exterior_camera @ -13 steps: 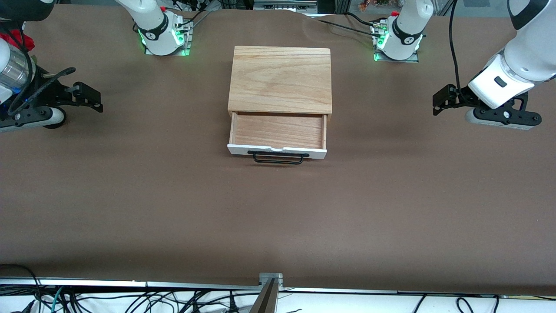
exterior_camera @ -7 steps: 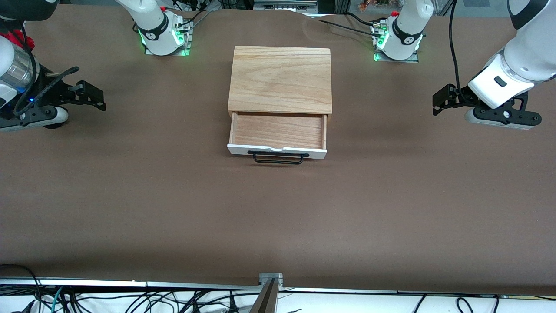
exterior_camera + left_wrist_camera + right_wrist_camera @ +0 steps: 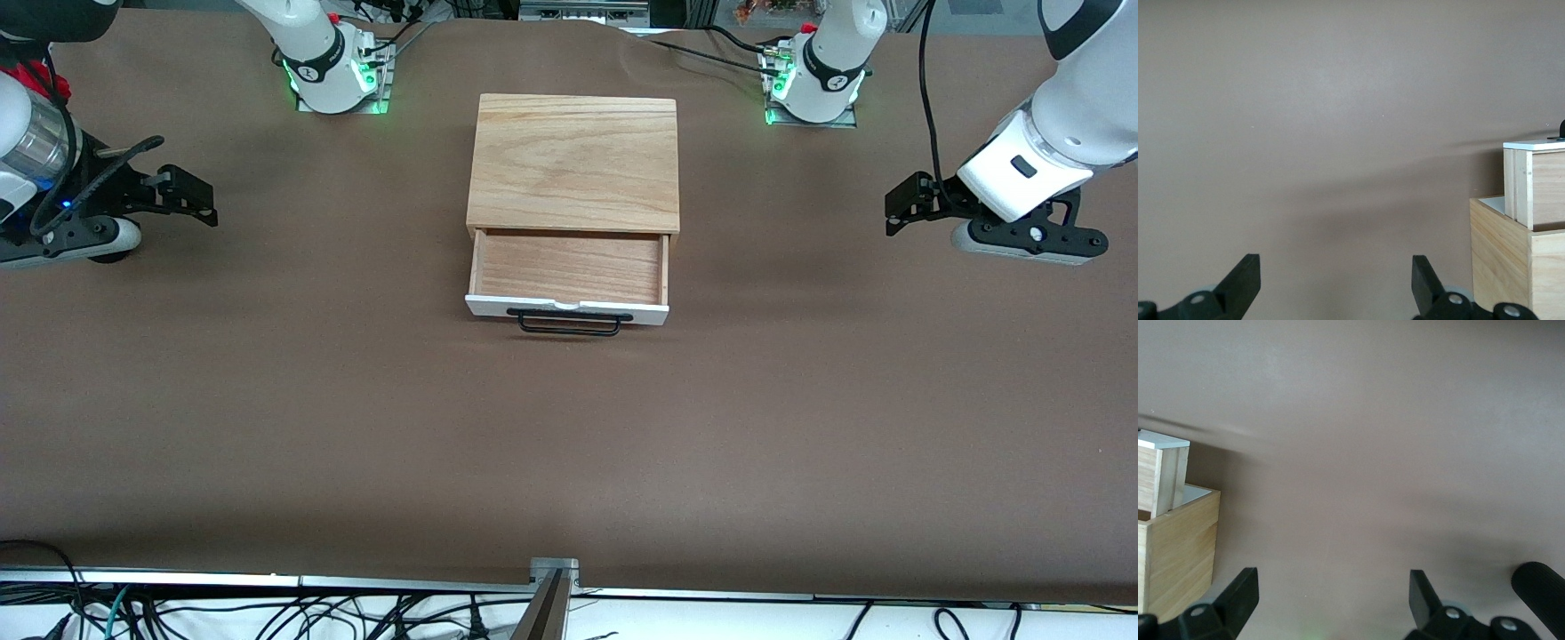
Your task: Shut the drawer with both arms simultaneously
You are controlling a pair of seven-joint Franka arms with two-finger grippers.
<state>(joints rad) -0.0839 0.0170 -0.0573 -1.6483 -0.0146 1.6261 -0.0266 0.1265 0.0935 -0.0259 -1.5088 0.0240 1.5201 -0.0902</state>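
The drawer [image 3: 569, 271] stands pulled out of the light-wood box housing [image 3: 574, 163] at the table's middle; its white front panel [image 3: 566, 309] and black wire handle [image 3: 569, 324] face the front camera. My left gripper [image 3: 905, 205] is open and empty, high over the table toward the left arm's end, well apart from the drawer. My right gripper [image 3: 190, 194] is open and empty toward the right arm's end. The drawer's side shows in the left wrist view [image 3: 1531, 180] and the right wrist view [image 3: 1165, 477].
The brown table cover [image 3: 569, 444] stretches wide between the drawer and the front camera. The arm bases [image 3: 333, 76] [image 3: 813, 84] glow green at the table's back edge. Cables hang along the edge nearest the front camera.
My right gripper has shifted a little toward the drawer. The left arm and the drawer have not moved.
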